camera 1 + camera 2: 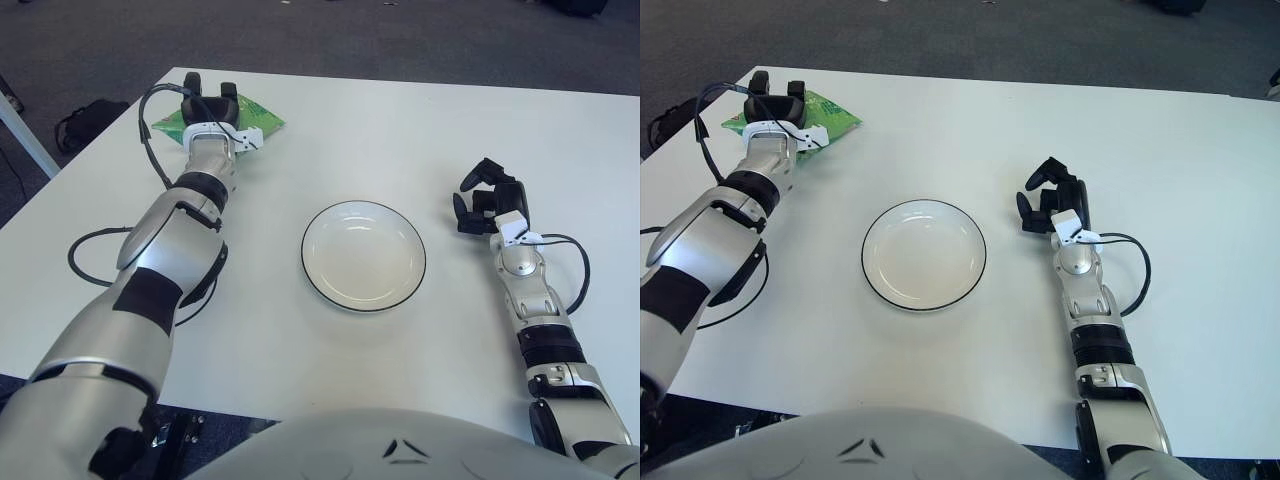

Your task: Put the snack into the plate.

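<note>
Dark fingers of the left hand (208,108) reach open over the green foil snack packet (256,117), not grasping it at the white table's (330,140) ten o'clock corner. The black-rimmed white round plate (363,255) sits central; at its three o'clock, the right hand (487,200) shows loosely curled, holding nothing.

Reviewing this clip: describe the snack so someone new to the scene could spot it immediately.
On the white table, look past the round plate to the far left corner. There the left hand sits over a flat green snack packet. It is the only green thing on the table; the right hand shows right of the plate.
</note>
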